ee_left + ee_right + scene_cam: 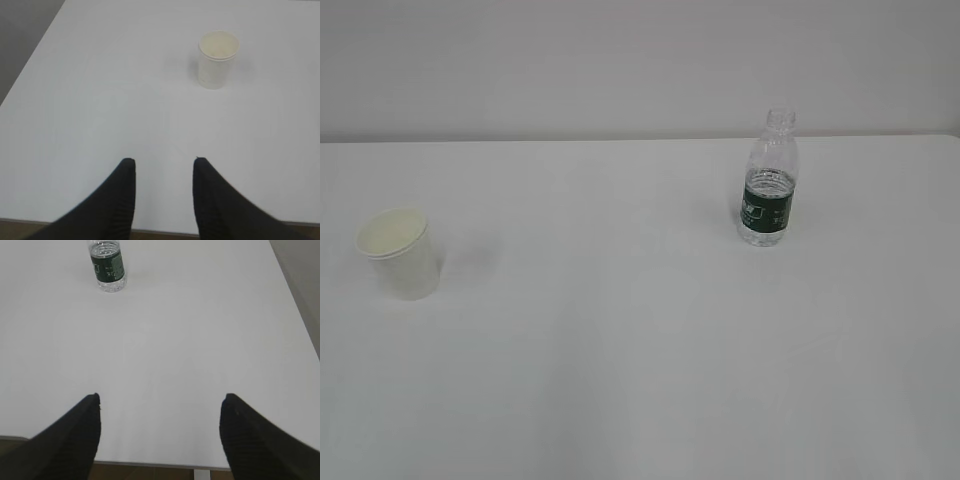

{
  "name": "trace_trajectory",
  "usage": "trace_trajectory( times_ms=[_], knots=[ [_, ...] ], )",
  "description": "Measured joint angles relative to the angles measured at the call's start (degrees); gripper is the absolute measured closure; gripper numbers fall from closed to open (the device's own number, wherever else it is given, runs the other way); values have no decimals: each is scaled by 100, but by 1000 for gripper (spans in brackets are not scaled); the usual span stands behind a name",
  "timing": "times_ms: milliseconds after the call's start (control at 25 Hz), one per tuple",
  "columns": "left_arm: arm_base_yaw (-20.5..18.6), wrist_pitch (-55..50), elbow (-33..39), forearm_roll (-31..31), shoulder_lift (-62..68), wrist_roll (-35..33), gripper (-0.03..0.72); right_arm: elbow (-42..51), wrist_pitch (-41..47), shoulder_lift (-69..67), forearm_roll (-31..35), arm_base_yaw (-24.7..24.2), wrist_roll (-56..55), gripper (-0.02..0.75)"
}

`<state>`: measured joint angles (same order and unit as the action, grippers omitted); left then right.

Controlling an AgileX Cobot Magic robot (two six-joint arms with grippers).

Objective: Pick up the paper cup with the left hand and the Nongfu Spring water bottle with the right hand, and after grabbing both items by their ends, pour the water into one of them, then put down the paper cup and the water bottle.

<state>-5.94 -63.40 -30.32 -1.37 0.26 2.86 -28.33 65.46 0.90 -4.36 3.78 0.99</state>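
Wide white table (640, 350) in the exterior view, and neither arm shows there. The cup (400, 252) stands upright far out on the left side, mouth up, cream inside showing, nothing touching it. Over on the right and farther back, the bottle (767, 180) stands upright too, no cap on its threaded neck, dark green label round the middle. Water (766, 183) sits inside it, the level up near the top of the label. Cup and bottle are well apart, bare table between them.

Left wrist view now: the left end effector (165, 167) hangs over the near edge of the table, its two black fingers (120, 195) parted with a moderate gap and nothing between them. The cup (217, 60) is well ahead of it and off to the right of its line, standing free.

Right wrist view: the right end effector (161, 405) is spread wide, fingers (80, 430) far apart at the bottom corners of the picture, holding nothing, also high over the near table edge. The bottle (107, 265) is far ahead and to the left at the top of this view, its neck cut off by the picture edge. The table's right edge (295, 310) runs down the right side
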Motion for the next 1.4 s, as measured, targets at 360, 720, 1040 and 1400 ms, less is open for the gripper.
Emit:
trace_trajectory(
  times_ms=[360, 720, 1040, 1400],
  knots=[
    [0, 0, 0, 0, 0, 0, 423, 0, 0, 0, 0, 0, 0, 183],
    [0, 0, 0, 0, 0, 0, 436, 0, 0, 0, 0, 0, 0, 183],
    [0, 0, 0, 0, 0, 0, 437, 0, 0, 0, 0, 0, 0, 183],
    [0, 23, 0, 201, 11, 0, 437, -125, 0, 0, 257, 0, 0, 183]
  ],
)
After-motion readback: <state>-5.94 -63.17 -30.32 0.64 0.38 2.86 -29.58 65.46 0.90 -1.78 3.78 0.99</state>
